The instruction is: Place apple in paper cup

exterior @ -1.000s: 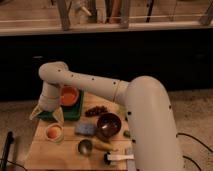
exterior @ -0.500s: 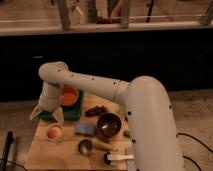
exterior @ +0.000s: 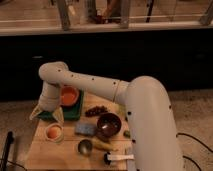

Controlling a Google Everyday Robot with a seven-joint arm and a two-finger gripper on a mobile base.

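Observation:
The whitish paper cup (exterior: 54, 133) stands at the left of the wooden table (exterior: 50, 156). The red-orange apple (exterior: 54, 131) shows inside the cup. My gripper (exterior: 46, 116) hangs just above and slightly behind the cup, at the end of the white arm that reaches in from the right. Its two pale fingers (exterior: 34, 112) are spread apart, with nothing between them.
An orange bowl (exterior: 69, 95) sits on a green tray (exterior: 74, 113) behind the gripper. Dark grapes (exterior: 96, 110), a dark bowl (exterior: 109, 125), a blue sponge (exterior: 85, 129), a shiny metal cup (exterior: 85, 147) and a white-handled tool (exterior: 117, 158) lie to the right. A black post (exterior: 7, 146) stands left of the table.

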